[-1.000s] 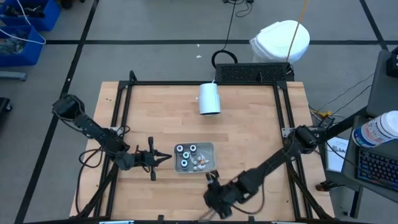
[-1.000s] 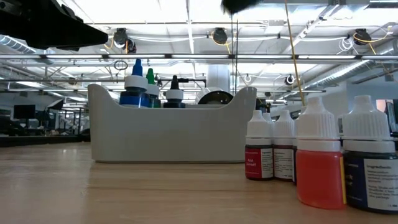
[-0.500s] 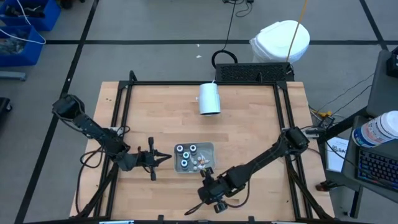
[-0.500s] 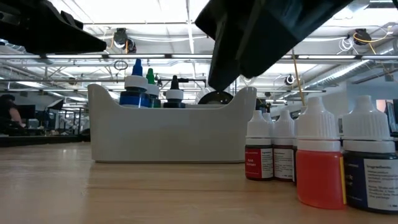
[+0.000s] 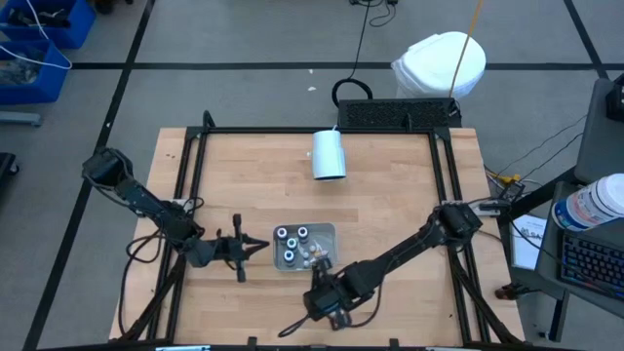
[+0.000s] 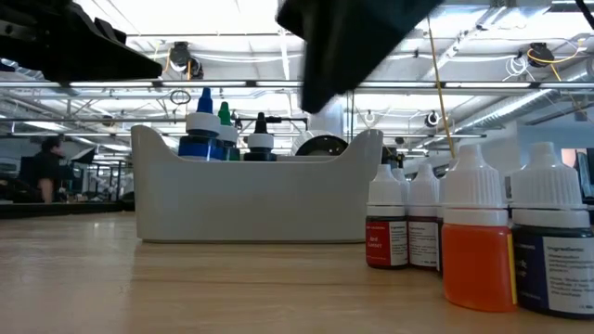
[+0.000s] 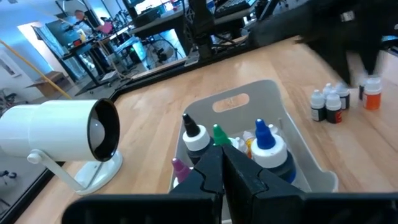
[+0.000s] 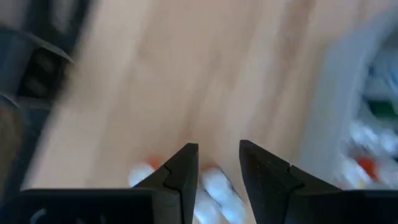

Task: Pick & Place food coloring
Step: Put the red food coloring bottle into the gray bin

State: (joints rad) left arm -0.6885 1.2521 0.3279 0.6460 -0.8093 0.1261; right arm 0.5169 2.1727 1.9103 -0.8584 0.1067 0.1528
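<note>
Coming down over the near edge of the surface (image 5: 390, 195), the right hand (image 5: 325, 304) now sits just beside the near corner of the white tray (image 5: 328, 234), where a second ago it lay a little higher, at about the same spot. Its fingers stand partly apart with nothing gripped between them; in the right wrist view they frame a small white-capped bottle (image 8: 214, 182) lying just ahead. The food coloring is split: several bottles stand upright inside the tray, and a loose cluster (image 6: 483, 232) stands on the surface just outside the tray's near side, directly under the right hand, long axes vertical. The right arm is clearly the nearer one. The left hand (image 5: 255, 246) waits at the tray's left side, shut and empty. Neighbouring bottles crowd the target closely, so the fingers could knock one over. A white lamp (image 5: 329, 154) lies well beyond the tray.
</note>
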